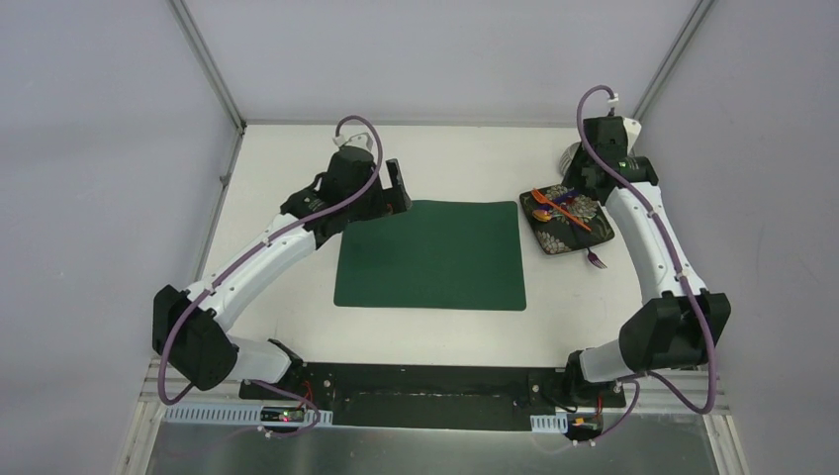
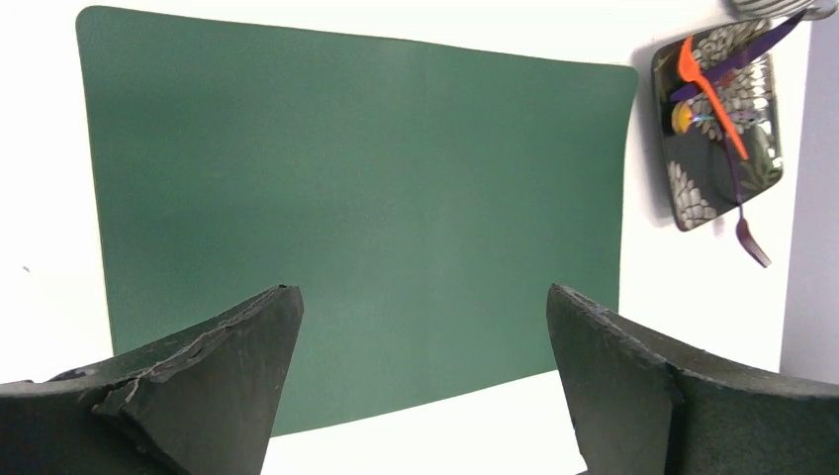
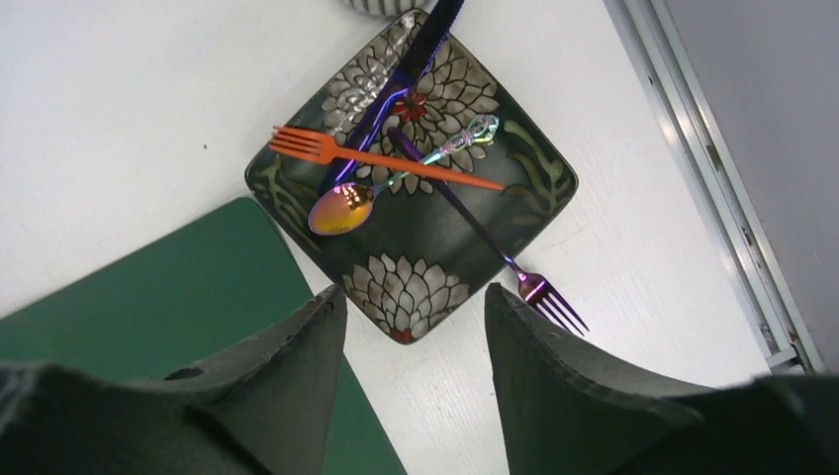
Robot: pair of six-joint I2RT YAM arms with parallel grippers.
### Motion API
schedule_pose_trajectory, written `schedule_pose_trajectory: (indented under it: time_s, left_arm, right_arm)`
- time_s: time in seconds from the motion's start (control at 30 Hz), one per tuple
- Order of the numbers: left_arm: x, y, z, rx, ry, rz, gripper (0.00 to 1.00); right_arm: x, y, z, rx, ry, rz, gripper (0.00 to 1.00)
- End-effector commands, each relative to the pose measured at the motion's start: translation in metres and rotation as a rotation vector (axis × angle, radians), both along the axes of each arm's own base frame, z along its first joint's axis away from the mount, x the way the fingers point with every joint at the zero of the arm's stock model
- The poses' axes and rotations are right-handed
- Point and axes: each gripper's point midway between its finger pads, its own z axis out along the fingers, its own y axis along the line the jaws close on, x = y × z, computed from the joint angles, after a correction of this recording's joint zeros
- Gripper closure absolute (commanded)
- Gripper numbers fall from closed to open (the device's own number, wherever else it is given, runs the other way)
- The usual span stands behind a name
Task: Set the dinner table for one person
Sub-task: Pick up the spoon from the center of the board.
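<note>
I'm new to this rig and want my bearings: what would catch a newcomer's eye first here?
The dark floral square plate at the far right of the table, heaped with crossed cutlery, a bright orange fork on top and a purple fork jutting over its rim. Next, the big green placemat in the table's middle.

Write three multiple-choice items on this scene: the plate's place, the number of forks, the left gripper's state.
1. Where is the plate relative to the placemat? A on it; B to its right; C to its left.
2. How many forks rest on the plate? A one; B two; C four.
3. The left gripper is: A open and empty; B shut on a fork; C shut on the plate.
Answers: 1 B, it lies off the placemat, beside its right edge. 2 B, an orange fork and a purple fork. 3 A, jaws apart, nothing between.
</note>
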Motion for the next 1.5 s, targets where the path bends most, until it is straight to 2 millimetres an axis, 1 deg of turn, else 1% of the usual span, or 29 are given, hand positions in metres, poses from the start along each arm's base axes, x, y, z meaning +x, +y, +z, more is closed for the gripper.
schedule_pose_trajectory:
  time_s: [0.0, 0.1, 0.2, 0.23, 0.27, 0.3, 0.33, 0.37, 0.4, 0.43, 0.47, 0.5, 0.53, 0.57, 0.63, 0.73, 0.8, 0.83, 0.9, 1.03, 1.13, 1.2, 1.27, 1.3, 1.33, 1.4, 1.47]
  left_arm:
    - [0.013, -0.01, 0.008, 0.044, -0.048, 0.003, 0.01]
    - [0.018, -0.016, 0.001, 0.053, -0.021, -0.004, 0.01]
    - [0.023, -0.021, -0.007, 0.071, 0.009, -0.01, 0.02]
    - [0.025, -0.021, -0.01, 0.082, 0.017, -0.011, 0.06]
    - [0.028, -0.023, -0.012, 0.091, 0.023, -0.012, 0.1]
    - [0.03, -0.024, -0.015, 0.098, 0.026, -0.014, 0.16]
    - [0.033, -0.025, -0.018, 0.108, 0.033, -0.017, 0.23]
    - [0.036, -0.028, -0.021, 0.113, 0.038, -0.019, 0.36]
    - [0.04, -0.032, -0.022, 0.116, 0.043, -0.03, 0.5]
    - [0.043, -0.035, -0.029, 0.128, 0.059, -0.037, 0.7]
    - [0.046, -0.037, -0.032, 0.135, 0.067, -0.04, 0.83]
    - [0.049, -0.039, -0.036, 0.142, 0.075, -0.042, 0.94]
    - [0.051, -0.041, -0.039, 0.145, 0.081, -0.042, 1.0]
    - [0.054, -0.043, -0.043, 0.147, 0.089, -0.044, 1.0]
    - [0.057, -0.049, -0.047, 0.143, 0.1, -0.056, 1.0]
    - [0.062, -0.053, -0.051, 0.147, 0.107, -0.064, 1.0]
    - [0.066, -0.054, -0.053, 0.158, 0.102, -0.062, 1.0]
    - [0.068, -0.055, -0.054, 0.164, 0.102, -0.065, 1.0]
    - [0.07, -0.056, -0.056, 0.166, 0.104, -0.069, 1.0]
    - [0.066, -0.057, -0.06, 0.162, 0.118, -0.079, 1.0]
    - [0.064, -0.057, -0.064, 0.163, 0.128, -0.084, 1.0]
    - [0.062, -0.057, -0.065, 0.16, 0.134, -0.088, 1.0]
    - [0.06, -0.056, -0.065, 0.158, 0.135, -0.089, 1.0]
    - [0.059, -0.055, -0.064, 0.158, 0.133, -0.088, 1.0]
    - [0.058, -0.054, -0.063, 0.16, 0.131, -0.087, 1.0]
    - [0.058, -0.052, -0.062, 0.163, 0.126, -0.082, 1.0]
    - [0.057, -0.051, -0.062, 0.166, 0.127, -0.081, 1.0]
  right_arm:
    - [0.028, -0.008, 0.01, 0.078, -0.062, -0.038, 0.44]
    - [0.046, -0.016, 0.007, 0.115, -0.061, -0.066, 0.44]
    - [0.063, -0.023, -0.005, 0.157, -0.041, -0.075, 0.45]
    - [0.067, -0.03, -0.011, 0.177, -0.028, -0.086, 0.45]
    - [0.072, -0.03, -0.016, 0.215, -0.021, -0.084, 0.46]
    - [0.076, -0.032, -0.024, 0.245, -0.007, -0.087, 0.5]
    - [0.079, -0.031, -0.032, 0.269, 0.014, -0.087, 0.53]
    - [0.079, -0.031, -0.041, 0.281, 0.038, -0.088, 0.55]
    - [0.078, -0.031, -0.051, 0.286, 0.063, -0.097, 0.56]
    - [0.075, -0.03, -0.061, 0.294, 0.077, -0.104, 0.56]
    - [0.078, -0.028, -0.068, 0.306, 0.062, -0.105, 0.57]
    - [0.072, -0.029, -0.079, 0.31, 0.075, -0.119, 0.57]
    - [0.067, -0.03, -0.089, 0.309, 0.082, -0.138, 0.57]
    - [0.065, -0.031, -0.094, 0.306, 0.07, -0.147, 0.57]
    - [0.055, -0.033, -0.105, 0.299, 0.067, -0.169, 0.56]
    - [0.041, -0.031, -0.109, 0.316, 0.026, -0.184, 0.55]
    - [0.039, -0.021, -0.108, 0.369, -0.017, -0.168, 0.54]
    - [0.037, -0.014, -0.111, 0.406, -0.027, -0.155, 0.53]
    - [0.04, -0.005, -0.112, 0.45, -0.035, -0.125, 0.48]
    - [0.048, 0.004, -0.119, 0.48, 0.003, -0.079, 0.4]
    - [0.056, 0.007, -0.13, 0.487, 0.029, -0.06, 0.37]
    - [0.062, 0.008, -0.144, 0.475, 0.075, -0.049, 0.37]
    - [0.065, 0.006, -0.15, 0.429, 0.119, -0.038, 0.37]
    - [0.07, 0.002, -0.149, 0.37, 0.125, -0.026, 0.37]
    - [0.07, -0.001, -0.152, 0.319, 0.15, -0.023, 0.37]
    - [0.071, -0.006, -0.152, 0.216, 0.184, -0.018, 0.38]
    - [0.073, -0.013, -0.151, 0.169, 0.2, -0.029, 0.38]
